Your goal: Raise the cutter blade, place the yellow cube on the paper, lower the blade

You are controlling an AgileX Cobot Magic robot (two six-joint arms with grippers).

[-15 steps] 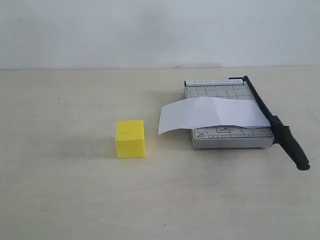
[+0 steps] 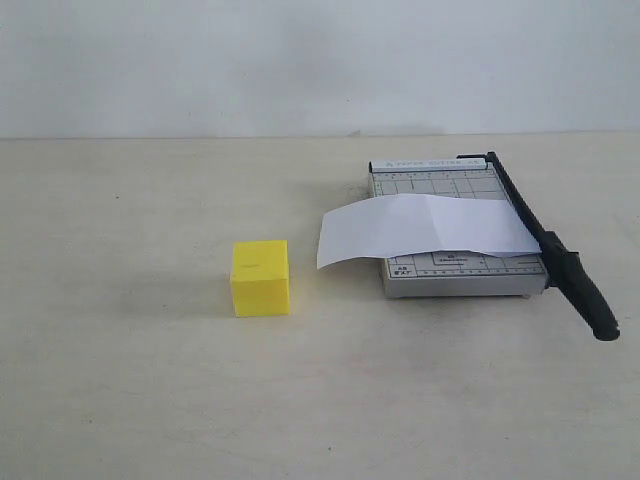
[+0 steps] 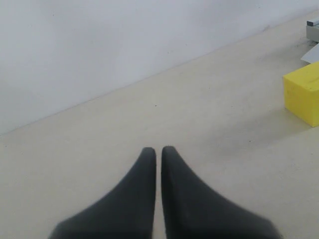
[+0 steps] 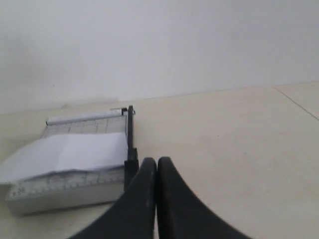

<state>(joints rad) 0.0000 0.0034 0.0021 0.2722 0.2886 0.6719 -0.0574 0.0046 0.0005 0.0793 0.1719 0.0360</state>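
The yellow cube (image 2: 261, 277) stands on the table left of the grey cutter board (image 2: 455, 265); it also shows at the edge of the left wrist view (image 3: 304, 93). The white paper (image 2: 420, 228) lies across the board and overhangs its left side. The cutter blade (image 2: 545, 243) lies flat along the board's right edge, handle toward the front. My left gripper (image 3: 158, 149) is shut and empty, well short of the cube. My right gripper (image 4: 156, 160) is shut and empty, well short of the blade (image 4: 130, 144). Neither gripper shows in the exterior view.
The cream table (image 2: 130, 400) runs back to a plain white wall (image 2: 300, 60). The cutter board (image 4: 60, 191) lies to the left of the right gripper, with bare table on its other side.
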